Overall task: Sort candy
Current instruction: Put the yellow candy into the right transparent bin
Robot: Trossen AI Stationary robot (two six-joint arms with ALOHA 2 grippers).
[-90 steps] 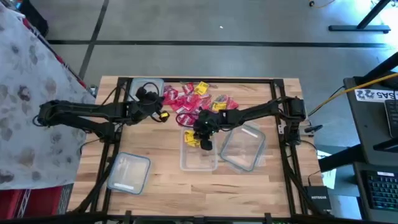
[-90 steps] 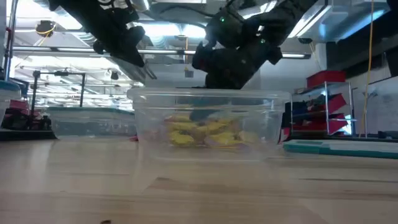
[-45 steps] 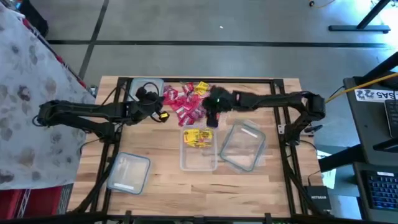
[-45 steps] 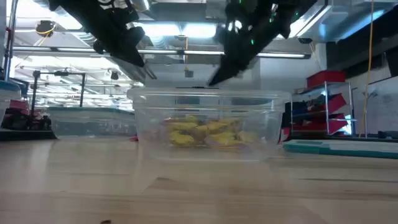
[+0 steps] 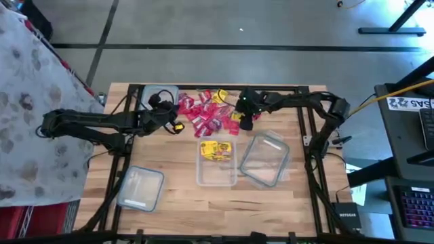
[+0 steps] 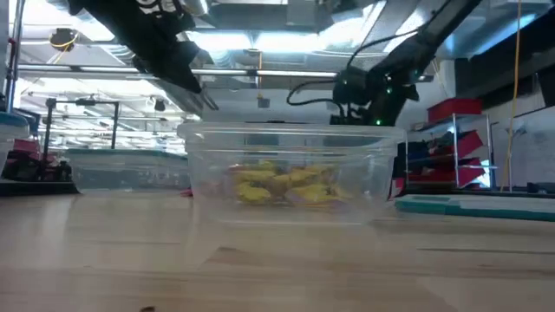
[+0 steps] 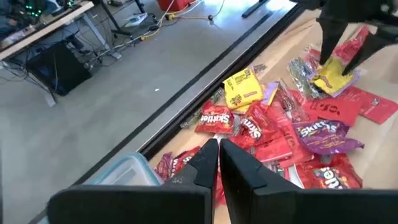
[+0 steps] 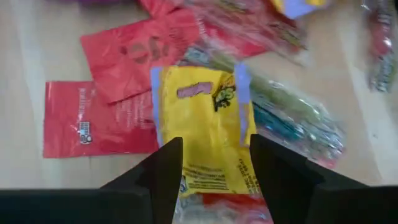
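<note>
While the right hand straddles a yellow packet with fingers spread, upper middle of the bench, such light, crinkly, slippery candy wants pinching across its flat middle.

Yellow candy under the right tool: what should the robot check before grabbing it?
1. Right tool lined up on the yellow candy: ok, one finger on each side.
2. Right tool wide enough: ok, it is open and the wrapper fits between.
3. Candy lying alone: not ok, it overlaps a red candy and a silvery piece.
4. Middle tub ready: ok, it is open, with yellow pieces already inside.
5. Left tool out of the way: ok, it is shut, at the pile's left edge.
6. Only one wrapper would lift: cannot tell.
</note>
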